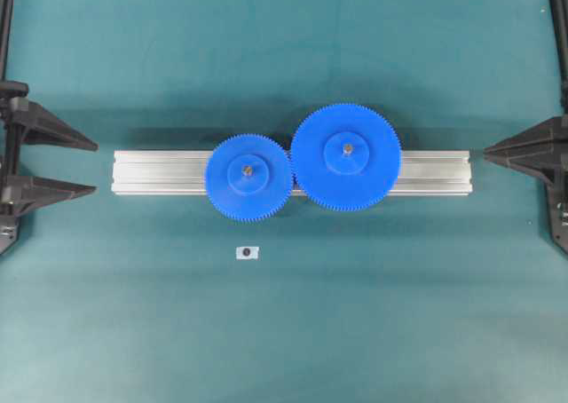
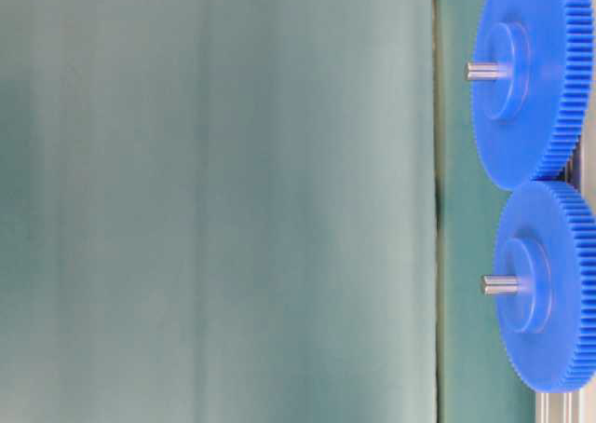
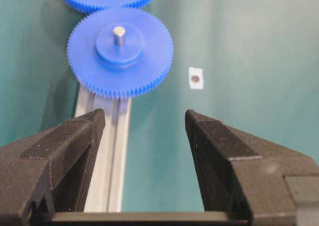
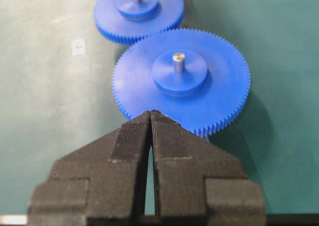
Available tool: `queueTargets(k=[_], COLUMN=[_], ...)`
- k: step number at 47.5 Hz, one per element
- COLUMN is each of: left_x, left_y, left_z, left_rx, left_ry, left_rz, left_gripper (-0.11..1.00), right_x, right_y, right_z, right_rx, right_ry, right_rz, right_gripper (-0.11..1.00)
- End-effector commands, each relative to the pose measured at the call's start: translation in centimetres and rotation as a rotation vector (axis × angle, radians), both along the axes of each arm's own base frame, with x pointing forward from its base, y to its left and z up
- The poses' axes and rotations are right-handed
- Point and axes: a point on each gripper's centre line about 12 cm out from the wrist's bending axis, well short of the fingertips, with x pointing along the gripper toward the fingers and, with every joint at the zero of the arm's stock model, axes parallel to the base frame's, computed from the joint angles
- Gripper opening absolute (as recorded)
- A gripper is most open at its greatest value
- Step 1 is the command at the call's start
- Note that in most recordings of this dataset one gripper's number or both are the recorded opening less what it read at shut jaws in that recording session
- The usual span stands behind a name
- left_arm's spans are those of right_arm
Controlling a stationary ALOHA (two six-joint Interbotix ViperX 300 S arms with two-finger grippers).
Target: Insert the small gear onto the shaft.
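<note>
Small gear (image 1: 248,174) saturated blue, rim finely toothed. Larger gear (image 1: 345,157) same blue. Shaft (image 3: 118,35) silvery grey. Rail (image 1: 160,172) pale brushed silver, lengthwise grooves. Table cover (image 1: 284,332) plain teal-green. Tag (image 1: 247,253) white, dark dot. Grippers (image 3: 144,121) (image 4: 150,114) matte black.

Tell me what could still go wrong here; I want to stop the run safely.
The small gear already sits on its shaft, teeth touching the larger gear; a knock could unseat it. The open left claw points along the rail toward that gear. The shut right claw sits well clear of the larger gear's rim.
</note>
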Motion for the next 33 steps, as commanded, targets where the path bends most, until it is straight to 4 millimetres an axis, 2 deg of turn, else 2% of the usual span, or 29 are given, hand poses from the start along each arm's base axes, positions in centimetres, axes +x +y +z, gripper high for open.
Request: queueTargets(k=[1,8,19,33], left_x=[0.0,-0.1,-0.4,-1.5], left_y=[0.0,0.0,-0.1,-0.1], left_z=[0.4,0.0,-0.9,-1.8], left_rx=[0.005,0.005,0.004,0.002], left_ry=[-0.015,-0.006,0.009,-0.012], left_rz=[-0.004,-0.004,-0.004,-0.003], left_gripper=[0.64,0.64,0.64,0.64], right_x=[0.1,-0.1,-0.2,-0.5], right_y=[-0.1,0.0,0.0,0.0], right_z=[0.2,-0.8,-1.2,-2.5], right_rx=[0.006,0.006,-0.003,-0.002], right_ry=[-0.008,-0.001,-0.071,-0.062], right_rz=[-0.006,-0.006,-0.006,-0.008], right_gripper=[0.06,0.06,0.05,0.05])
